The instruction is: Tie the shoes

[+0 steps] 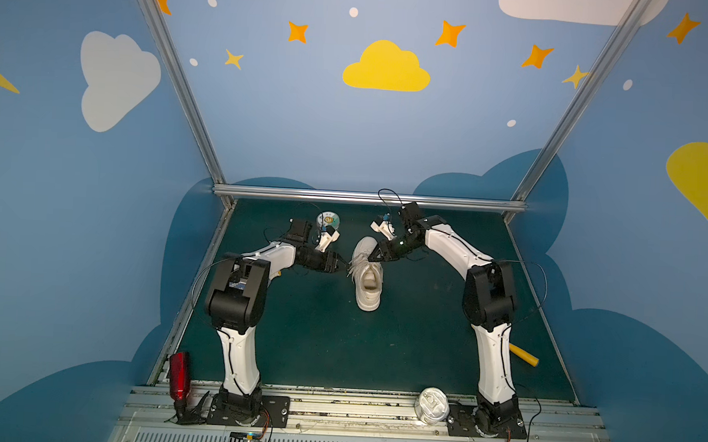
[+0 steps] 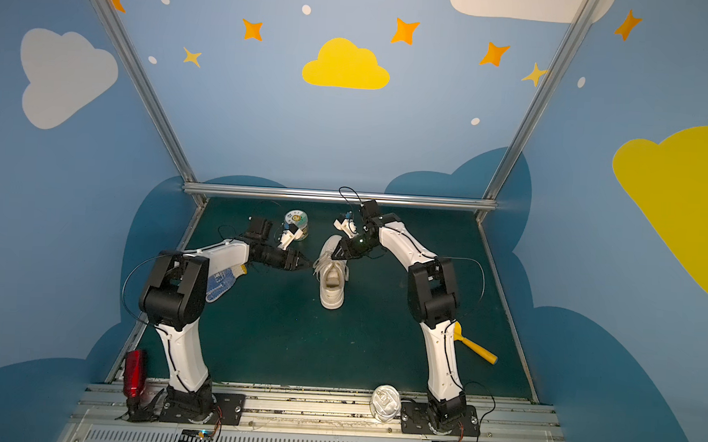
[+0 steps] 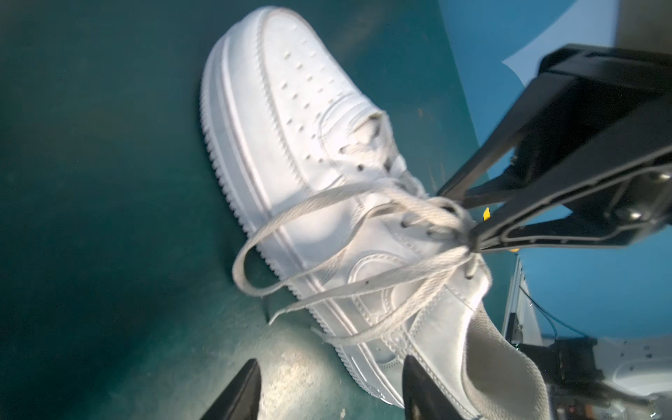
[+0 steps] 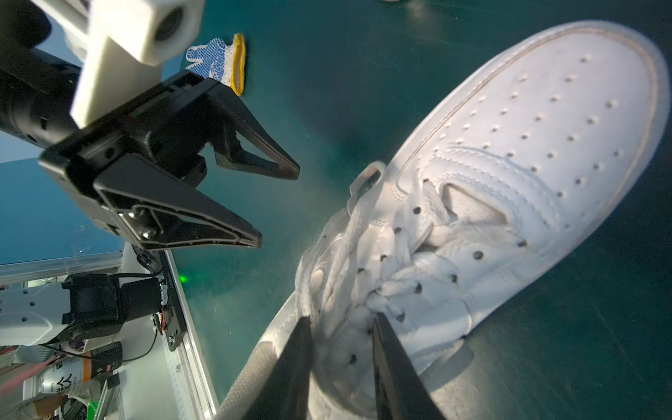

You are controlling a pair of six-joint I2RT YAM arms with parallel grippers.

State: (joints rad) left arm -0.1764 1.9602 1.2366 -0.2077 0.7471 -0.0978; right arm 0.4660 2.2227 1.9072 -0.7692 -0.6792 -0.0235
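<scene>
A white low-top shoe (image 1: 368,291) (image 2: 332,293) stands on the green mat, toe toward the back wall, in both top views. Its flat white laces (image 3: 327,203) form a loose loop hanging over the side of the sole, with two ends trailing beside it. My left gripper (image 3: 331,360) (image 1: 343,267) (image 4: 279,207) is open beside the shoe's left side, nothing between its fingers. My right gripper (image 4: 342,318) (image 3: 456,218) (image 1: 373,257) comes down on the top of the lacing, its fingers closed on the bunched laces at the knot by the tongue.
A white glove with blue dots (image 2: 220,283) (image 4: 218,62) lies under the left arm. A round disc case (image 1: 328,219) stands at the back. A yellow-handled tool (image 2: 478,351) lies by the right arm. A red bottle (image 1: 178,375) and a silver can (image 1: 431,405) sit on the front rail.
</scene>
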